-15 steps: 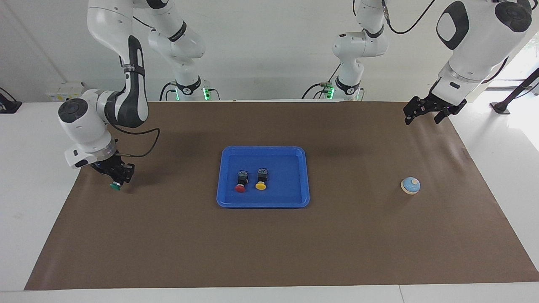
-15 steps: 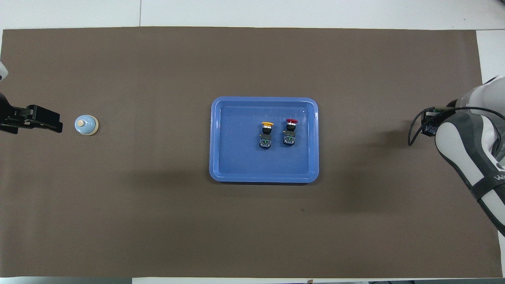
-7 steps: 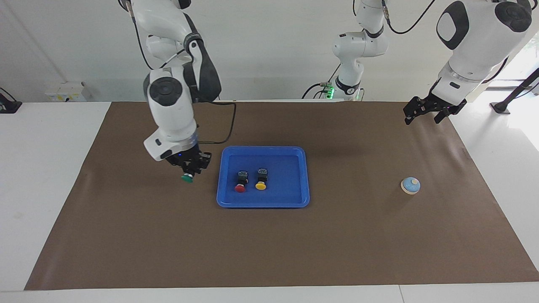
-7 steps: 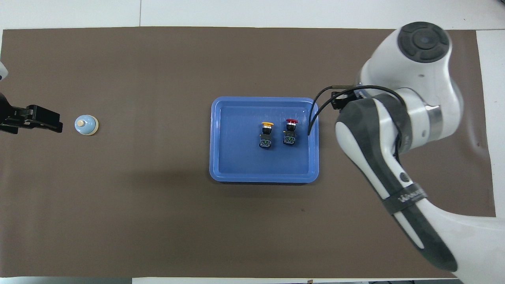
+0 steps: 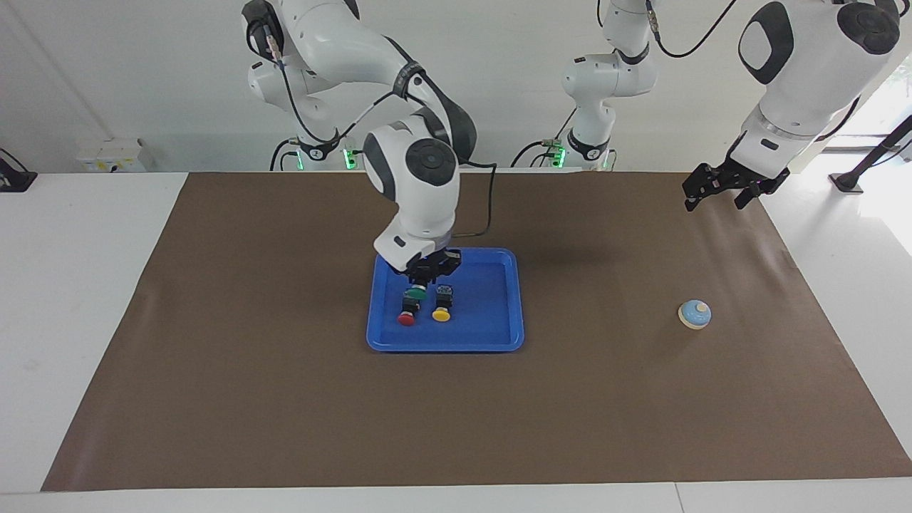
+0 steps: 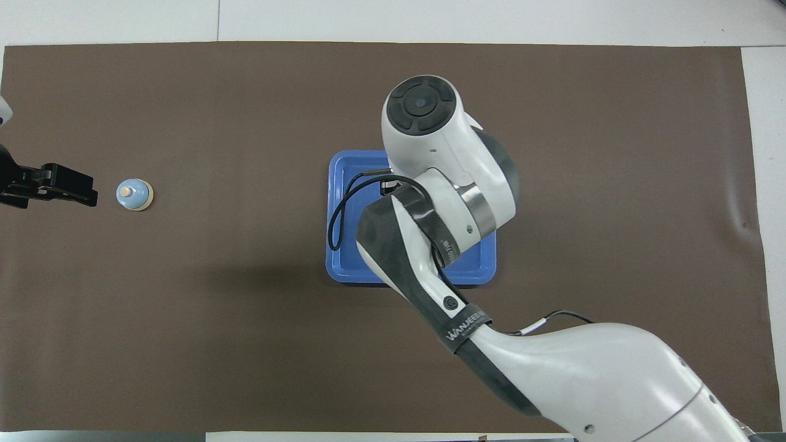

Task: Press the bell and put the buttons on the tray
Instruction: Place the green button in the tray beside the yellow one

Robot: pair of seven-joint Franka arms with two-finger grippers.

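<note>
In the facing view, the blue tray [image 5: 445, 342] lay at the middle of the brown mat [image 5: 285, 399]. The right gripper [image 5: 425, 274] hung over the tray, at its end toward the right arm, its fingers clamped on the green button [image 5: 415, 292], whose cap pointed down. In the tray lay the red button [image 5: 407, 313] and, just beside it toward the left arm's end, the yellow button [image 5: 442, 308], both caps pointing away from the robots. The bell [image 5: 695, 314] stood on the mat well apart from the tray, toward the left arm's end. The left gripper [image 5: 723, 189] waited in the air over the mat's edge at the left arm's end, its fingers spread apart and holding nothing.

In the overhead view, the right arm [image 6: 442, 202] covered most of the tray [image 6: 344, 258], hiding all three buttons and the right gripper. The bell [image 6: 134, 194] sat level with the tray, and the left gripper [image 6: 73, 187] showed beside the bell, away from the tray.
</note>
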